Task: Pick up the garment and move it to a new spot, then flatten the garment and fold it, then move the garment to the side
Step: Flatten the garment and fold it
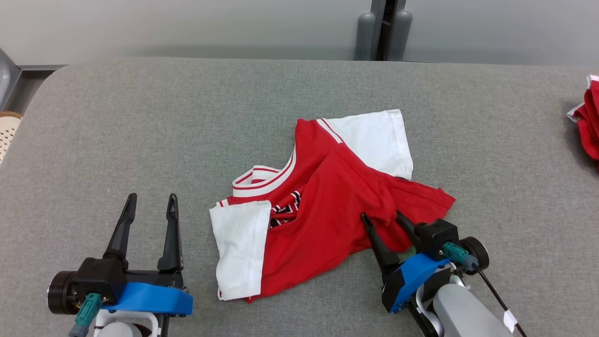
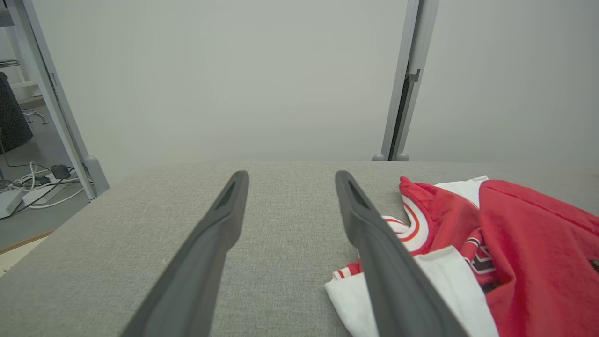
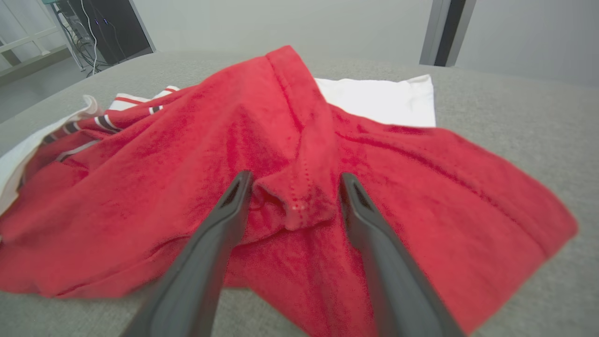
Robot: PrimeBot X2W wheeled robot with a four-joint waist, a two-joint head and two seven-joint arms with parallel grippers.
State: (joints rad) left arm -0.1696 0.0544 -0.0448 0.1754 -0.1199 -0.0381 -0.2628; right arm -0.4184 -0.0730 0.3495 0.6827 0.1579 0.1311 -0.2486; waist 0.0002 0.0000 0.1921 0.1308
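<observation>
Shirt (image 1: pixel 327 210) crumpled mid-worktop (image 1: pixel 140 117). My right claw (image 1: pixel 381 215) is apart, straddling a raised red hem fold. Left claw (image 1: pixel 152 196) is apart, clear of cloth. Risk: thin pinch slips, or extra layers get caught and the shirt lifts bunched.

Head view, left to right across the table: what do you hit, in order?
Left gripper → red and white T-shirt → second red and white garment at the right edge. Right gripper overlaps the T-shirt, so it is left out.
</observation>
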